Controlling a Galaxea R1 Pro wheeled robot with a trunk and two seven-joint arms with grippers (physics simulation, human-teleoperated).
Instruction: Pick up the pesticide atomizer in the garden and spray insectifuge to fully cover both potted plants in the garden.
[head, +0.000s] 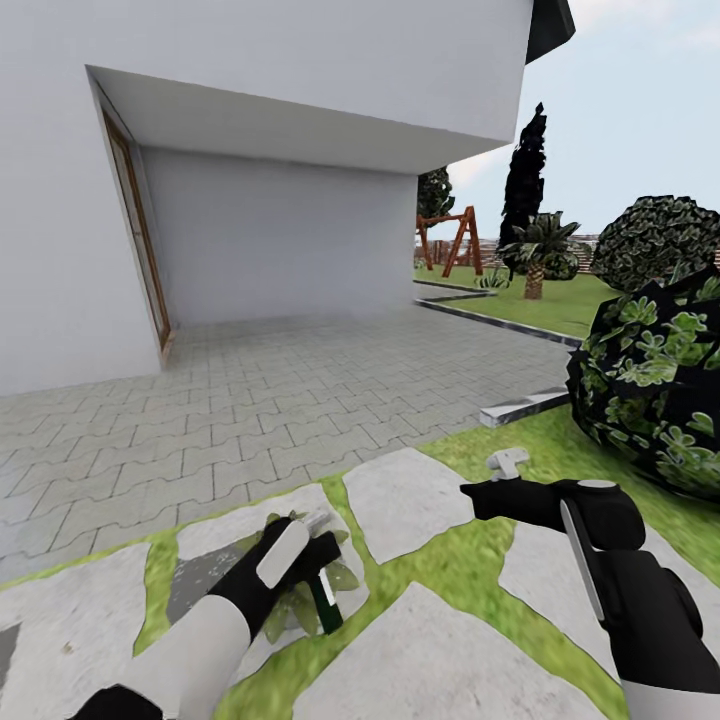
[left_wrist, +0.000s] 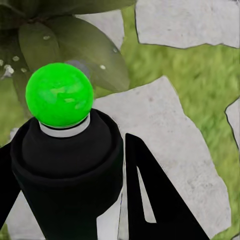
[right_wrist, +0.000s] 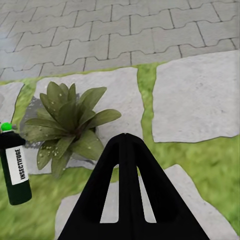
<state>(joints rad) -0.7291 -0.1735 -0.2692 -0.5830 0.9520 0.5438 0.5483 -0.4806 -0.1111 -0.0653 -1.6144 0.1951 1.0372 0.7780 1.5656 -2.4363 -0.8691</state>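
Your left pincer (head: 318, 590) grips the dark green, white-labelled pesticide atomizer (right_wrist: 16, 172) upright just beside the pointed-leaf potted plant (right_wrist: 67, 127), keeping its nozzle within range; your right pincer (head: 497, 478) seems closed, empty.

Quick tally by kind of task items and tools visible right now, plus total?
Pesticide atomizer: 1, dark bottle labelled INSECTIFUGE with green cap, held in the left tool
Potted plants: 1 rosette, whitish specks on some leaves
Tools: 2, left and right tool
Total: 4
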